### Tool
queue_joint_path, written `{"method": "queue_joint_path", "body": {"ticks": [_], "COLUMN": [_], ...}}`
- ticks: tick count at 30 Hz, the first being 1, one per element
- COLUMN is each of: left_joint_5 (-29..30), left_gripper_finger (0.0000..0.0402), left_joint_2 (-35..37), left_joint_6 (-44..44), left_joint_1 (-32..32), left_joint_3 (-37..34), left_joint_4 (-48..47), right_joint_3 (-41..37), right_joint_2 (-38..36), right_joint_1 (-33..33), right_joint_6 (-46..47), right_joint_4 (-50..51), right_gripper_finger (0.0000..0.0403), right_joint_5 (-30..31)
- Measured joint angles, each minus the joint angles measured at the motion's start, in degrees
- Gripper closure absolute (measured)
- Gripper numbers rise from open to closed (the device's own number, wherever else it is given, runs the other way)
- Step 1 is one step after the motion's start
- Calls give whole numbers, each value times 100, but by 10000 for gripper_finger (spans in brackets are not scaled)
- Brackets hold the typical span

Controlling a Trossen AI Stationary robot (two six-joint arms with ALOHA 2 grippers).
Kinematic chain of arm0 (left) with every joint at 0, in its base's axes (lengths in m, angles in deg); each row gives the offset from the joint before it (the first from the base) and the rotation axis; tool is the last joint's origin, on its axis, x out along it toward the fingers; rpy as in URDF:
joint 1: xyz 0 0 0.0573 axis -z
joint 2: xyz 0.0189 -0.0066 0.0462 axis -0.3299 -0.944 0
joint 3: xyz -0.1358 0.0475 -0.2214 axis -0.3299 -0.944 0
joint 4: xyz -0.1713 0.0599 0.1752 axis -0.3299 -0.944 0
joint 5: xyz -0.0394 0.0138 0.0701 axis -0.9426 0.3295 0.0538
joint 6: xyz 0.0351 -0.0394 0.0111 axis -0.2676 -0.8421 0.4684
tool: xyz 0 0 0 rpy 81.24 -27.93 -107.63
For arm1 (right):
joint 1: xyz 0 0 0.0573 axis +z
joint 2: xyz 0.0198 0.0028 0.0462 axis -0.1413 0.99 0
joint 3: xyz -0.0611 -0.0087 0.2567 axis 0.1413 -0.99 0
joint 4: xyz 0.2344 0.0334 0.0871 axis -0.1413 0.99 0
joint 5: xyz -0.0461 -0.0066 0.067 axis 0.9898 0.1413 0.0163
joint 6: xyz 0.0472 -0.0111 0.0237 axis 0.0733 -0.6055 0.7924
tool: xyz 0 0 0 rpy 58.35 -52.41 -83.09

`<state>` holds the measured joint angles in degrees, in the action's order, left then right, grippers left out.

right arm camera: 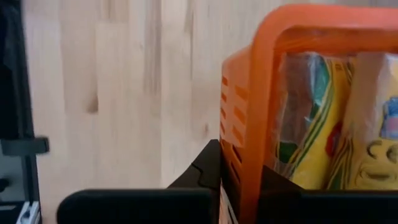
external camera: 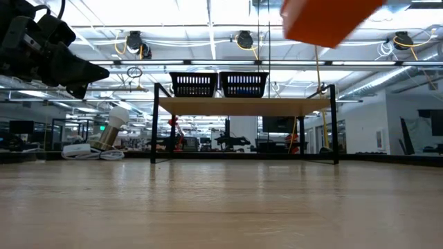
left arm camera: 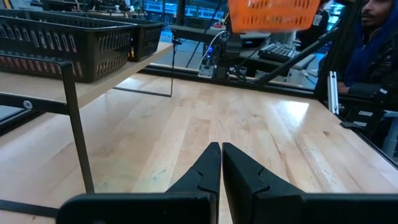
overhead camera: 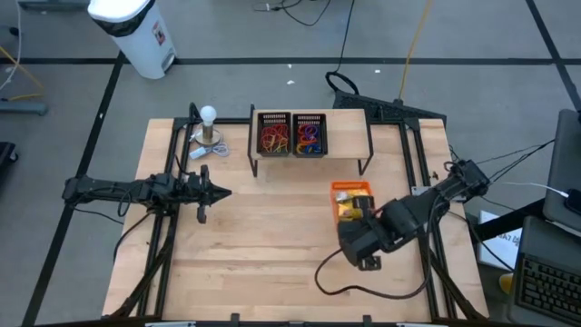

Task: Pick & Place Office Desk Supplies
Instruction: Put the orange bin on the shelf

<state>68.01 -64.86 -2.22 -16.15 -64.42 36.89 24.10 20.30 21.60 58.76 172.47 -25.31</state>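
An orange basket (overhead camera: 352,196) holding yellow packets (right arm camera: 323,130) hangs in the air over the table's right half; in the low view the orange basket (external camera: 325,17) is high up and tilted. My right gripper (right arm camera: 233,171) is shut on its wall. Two black baskets (overhead camera: 290,134) stand on a small raised shelf (overhead camera: 345,151) at the far middle, filled with red, orange, yellow and purple rubber bands (overhead camera: 274,138). My left gripper (overhead camera: 222,192) is shut, hovers above the table's left half and touches nothing. My right gripper pinches the orange basket's side wall just below the rim (right arm camera: 249,155), one finger (right arm camera: 208,165) outside and the other inside, hidden by the wall. The fingers come from the table's near right side. The basket is lifted clear of the table, tilted, with the packets inside.
A white ball on a metal stand (overhead camera: 209,123) stands at the far left, with a small white item (overhead camera: 198,153) beside it. The shelf's thin black legs (left arm camera: 78,134) stand close to my left gripper. A person (left arm camera: 373,56) sits beyond the table's right side. Bare wood lies along the near edge.
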Motion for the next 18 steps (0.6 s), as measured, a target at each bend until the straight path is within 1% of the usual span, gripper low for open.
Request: {"method": "queue_joint_path", "body": {"ticks": [2, 8, 15, 18], "left_joint_5": [-2, -7, -84, -103], "left_gripper_finger": [382, 382, 382, 382], "left_joint_2": [2, 0, 2, 2], "left_joint_6": [-4, -7, 9, 13], "left_joint_1": [0, 0, 0, 0], "left_joint_3": [0, 0, 0, 0], "left_joint_4": [0, 0, 0, 0], "right_joint_3": [224, 691, 798, 791], "right_joint_2": [35, 47, -63, -52], "right_joint_1": [-131, -626, -1472, -1841], "right_joint_6": [-259, -715, -1349, -1804], "right_joint_4": [-4, 212, 229, 193], "right_gripper_finger": [403, 403, 403, 403], "right_joint_5": [29, 407, 417, 420]}}
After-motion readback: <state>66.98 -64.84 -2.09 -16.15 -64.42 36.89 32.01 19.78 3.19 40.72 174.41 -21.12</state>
